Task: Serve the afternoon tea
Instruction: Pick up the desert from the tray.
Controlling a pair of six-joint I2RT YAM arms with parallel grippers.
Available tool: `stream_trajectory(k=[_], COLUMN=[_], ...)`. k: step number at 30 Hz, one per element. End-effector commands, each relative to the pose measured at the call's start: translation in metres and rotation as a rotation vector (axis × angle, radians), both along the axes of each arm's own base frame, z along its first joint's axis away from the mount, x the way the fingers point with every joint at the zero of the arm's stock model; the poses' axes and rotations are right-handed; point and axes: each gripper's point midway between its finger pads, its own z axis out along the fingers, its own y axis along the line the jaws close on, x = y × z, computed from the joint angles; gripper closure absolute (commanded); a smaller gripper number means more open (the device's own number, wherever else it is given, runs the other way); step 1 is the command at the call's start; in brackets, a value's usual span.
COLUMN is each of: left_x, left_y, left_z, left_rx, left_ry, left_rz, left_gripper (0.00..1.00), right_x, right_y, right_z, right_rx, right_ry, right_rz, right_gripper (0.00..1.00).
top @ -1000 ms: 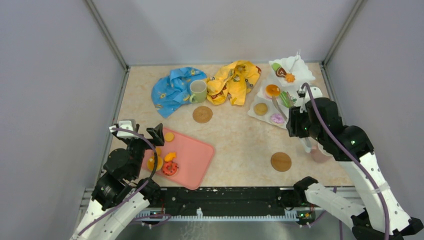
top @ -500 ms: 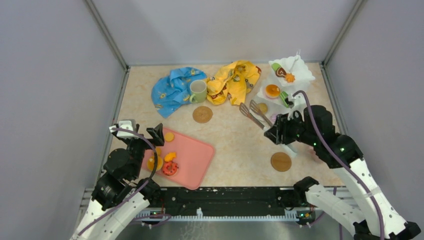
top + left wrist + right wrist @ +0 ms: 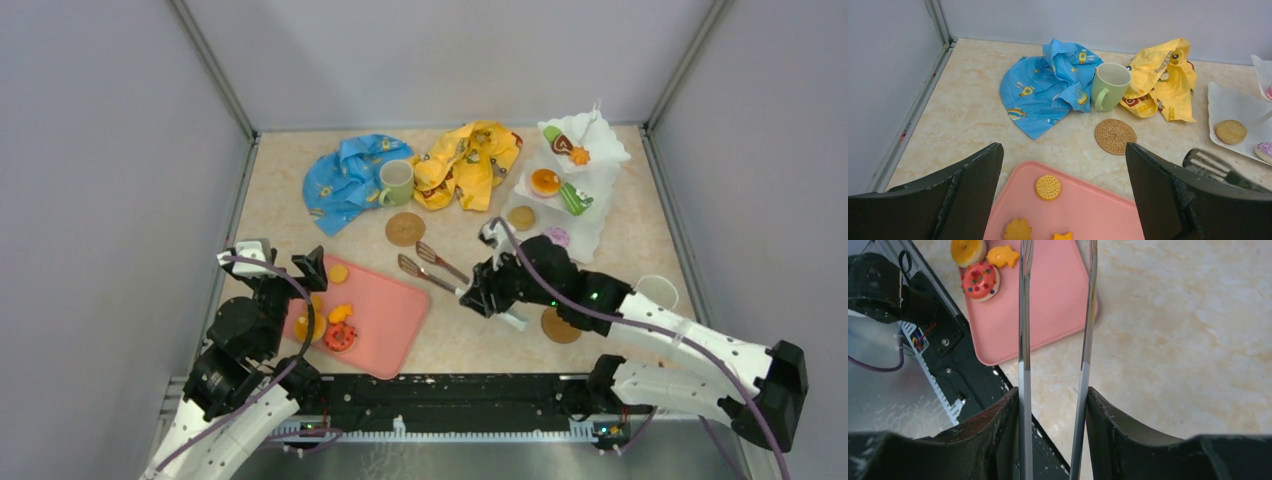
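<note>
since 1 second ago the right arm has swung from the white 3-tier stand [image 3: 592,225] at the right to mid-tabletop, baring the white mug [image 3: 657,291] and covering part of 1 coaster. the right fingers [image 3: 998,430] are half closed, clamped on the handle of metal tongs [image 3: 1024,315], whose 2 blades stand apart, tips just beside the right edge of the pink tray [image 3: 390,320]. the left fingers [image 3: 968,190] have not moved: spread wide, holding nothing, above the tray's far-left corner.

counted: 2 mugs, the pale green mug [image 3: 396,181] standing between the blue cloth [image 3: 345,180] and the yellow cloth [image 3: 470,160]; 2 round brown coasters [image 3: 405,228] [image 3: 560,330]; 6 toy pastries [image 3: 545,181] on the stand and at least 4 on the tray, some hidden by the left arm.

the tabletop [image 3: 290,225] is beige and marbled, boxed in by 3 pale grey walls [image 3: 450,60].
</note>
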Motion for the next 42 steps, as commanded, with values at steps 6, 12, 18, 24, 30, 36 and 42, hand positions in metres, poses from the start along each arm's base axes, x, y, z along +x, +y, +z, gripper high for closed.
stream_trajectory(k=[6,12,18,24,30,36,42], left_x=[0.003,0.001,-0.001,-0.002,-0.004,-0.006,-0.008], left_y=[0.002,0.006,0.01,0.009,0.011,0.014,0.016], left_z=[0.032,0.07,0.077,0.059,0.057,0.057,0.053], left_rx=[-0.023,-0.009,-0.019,-0.042,-0.038,-0.04,-0.042], left_ry=[-0.04,-0.084,-0.087,-0.062,-0.062,-0.069,-0.074], left_rz=[0.018,0.025,0.04,0.039,0.043,0.05,0.055], left_gripper=[0.01,0.01,0.01,0.01,0.01,0.01,0.01], right_x=[-0.02,-0.048,-0.058,-0.055,-0.064,-0.065,-0.052], right_y=[0.086,0.116,0.129,0.132,0.142,0.149,0.152], right_z=[-0.001,-0.024,-0.028,-0.04,-0.054,-0.067,-0.075], right_rx=[0.029,0.007,-0.025,-0.098,-0.158,-0.23,-0.293], right_ry=[-0.256,-0.315,-0.343,-0.348,-0.348,-0.343,-0.366], right_rz=[0.28,0.478,0.576,0.599,0.659,0.676,0.64], right_gripper=[0.54,0.54,0.52,0.51,0.51,0.51,0.51])
